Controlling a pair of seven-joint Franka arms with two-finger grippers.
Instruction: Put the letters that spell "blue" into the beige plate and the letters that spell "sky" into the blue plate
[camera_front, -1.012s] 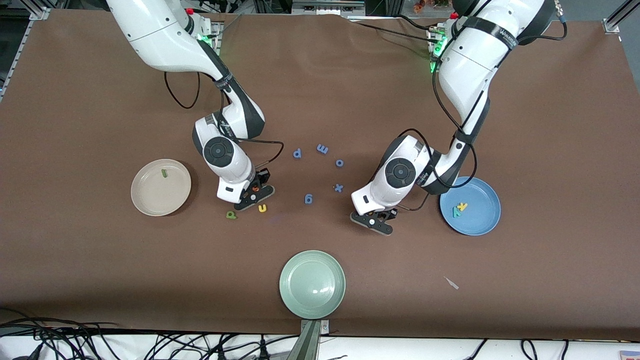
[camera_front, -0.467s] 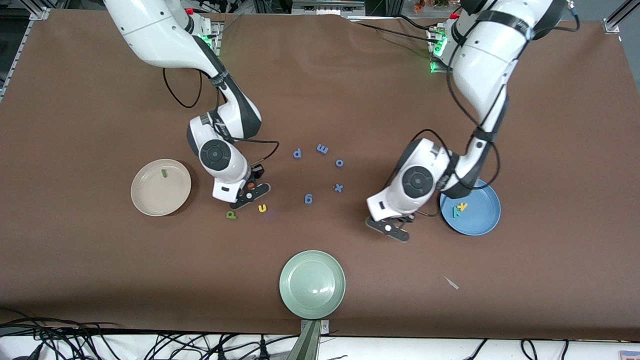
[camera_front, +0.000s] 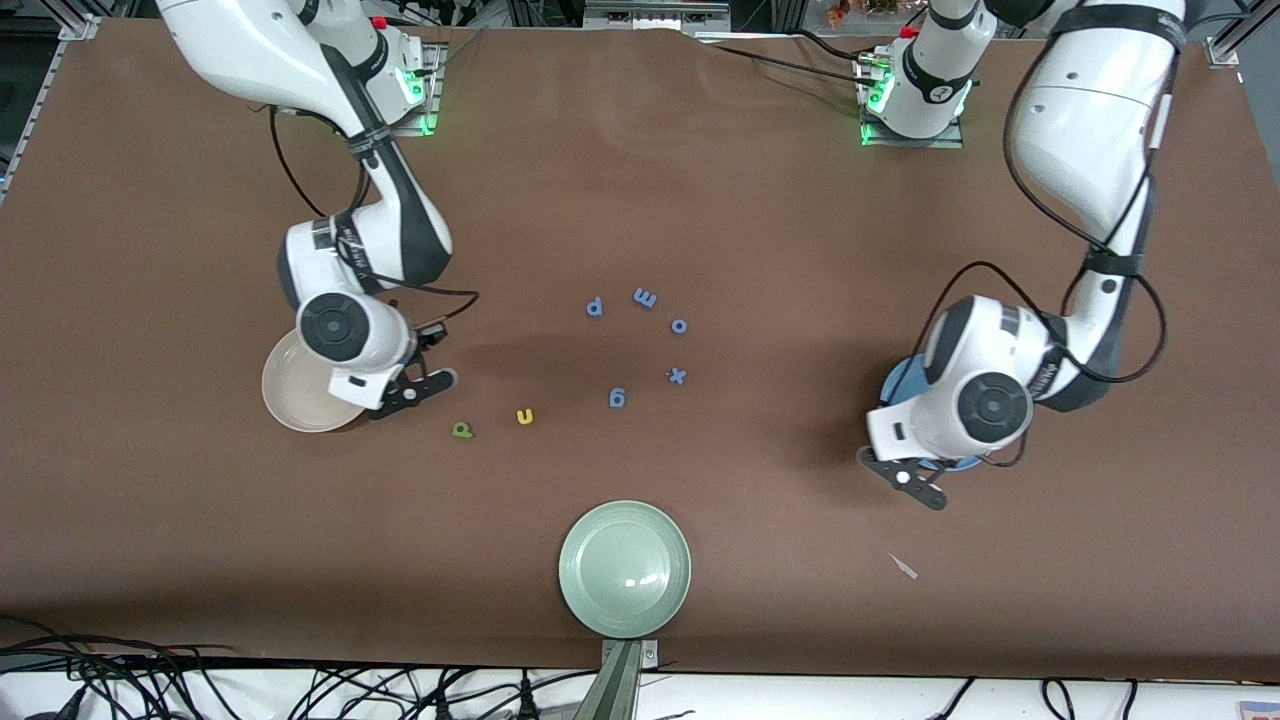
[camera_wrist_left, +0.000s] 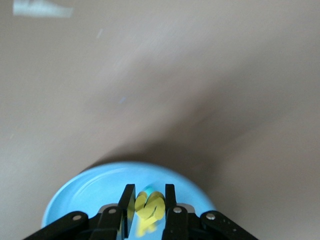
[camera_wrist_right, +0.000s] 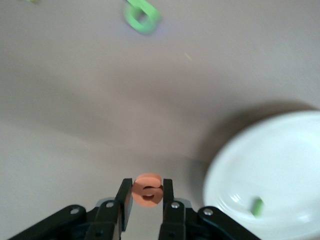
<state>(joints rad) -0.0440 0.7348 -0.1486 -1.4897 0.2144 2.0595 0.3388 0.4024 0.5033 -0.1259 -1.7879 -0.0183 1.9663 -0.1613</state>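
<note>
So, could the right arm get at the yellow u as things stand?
Probably not yet: bare cloth lies between the right end effector and the yellow u, but it is shut on the orange e, which needs dropping first.

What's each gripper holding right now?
Left gripper: shut on the yellow s, over the blue plate.
Right gripper: shut on the orange e, beside the beige plate.

l (camera_wrist_right: 257, 206) in beige plate (camera_front: 285, 405) | b (camera_front: 461, 430) beside u (camera_front: 524, 416)
</note>
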